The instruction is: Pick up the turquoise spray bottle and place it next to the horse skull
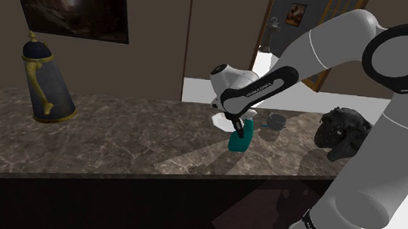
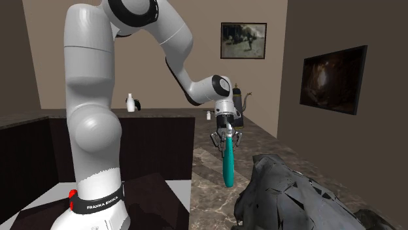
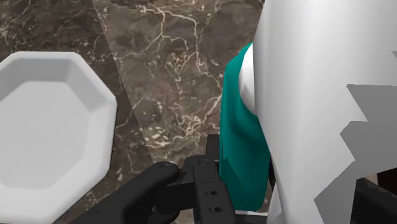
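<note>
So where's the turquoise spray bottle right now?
In the shoulder view the spray bottle is mid-counter, held by the gripper, next to a white dish, with the dark horse skull farther toward that view's right.

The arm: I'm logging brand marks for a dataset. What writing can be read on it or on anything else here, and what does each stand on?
"FRANKA EMIKA": white letters on the black base band.
White lettering on the dark forearm strip: too small to read.
The teal spray bottle: no writing that can be made out.
</note>
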Tool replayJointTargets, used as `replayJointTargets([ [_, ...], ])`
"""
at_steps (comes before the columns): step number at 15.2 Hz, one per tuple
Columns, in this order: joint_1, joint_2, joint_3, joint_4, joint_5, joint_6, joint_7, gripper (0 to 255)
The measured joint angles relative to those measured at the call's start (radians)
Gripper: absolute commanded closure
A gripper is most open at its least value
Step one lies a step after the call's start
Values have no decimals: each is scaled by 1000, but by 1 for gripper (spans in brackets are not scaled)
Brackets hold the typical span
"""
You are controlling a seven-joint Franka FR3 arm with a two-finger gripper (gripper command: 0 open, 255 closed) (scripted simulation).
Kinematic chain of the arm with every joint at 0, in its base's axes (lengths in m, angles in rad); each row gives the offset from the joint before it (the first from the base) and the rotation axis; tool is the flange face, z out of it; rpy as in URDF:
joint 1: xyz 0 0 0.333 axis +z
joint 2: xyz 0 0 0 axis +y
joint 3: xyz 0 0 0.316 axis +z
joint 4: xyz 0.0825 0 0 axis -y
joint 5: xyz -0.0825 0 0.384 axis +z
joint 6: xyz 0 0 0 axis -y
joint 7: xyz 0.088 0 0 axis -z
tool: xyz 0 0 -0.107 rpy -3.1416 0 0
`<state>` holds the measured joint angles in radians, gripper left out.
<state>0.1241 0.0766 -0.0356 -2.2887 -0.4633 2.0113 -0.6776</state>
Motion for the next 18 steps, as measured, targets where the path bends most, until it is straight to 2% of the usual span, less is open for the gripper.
replayJointTargets([
  [3,0,-10,0,4,3,-14,-6,255],
  [18,8,-120,8,86,34,-192,-80,255],
])
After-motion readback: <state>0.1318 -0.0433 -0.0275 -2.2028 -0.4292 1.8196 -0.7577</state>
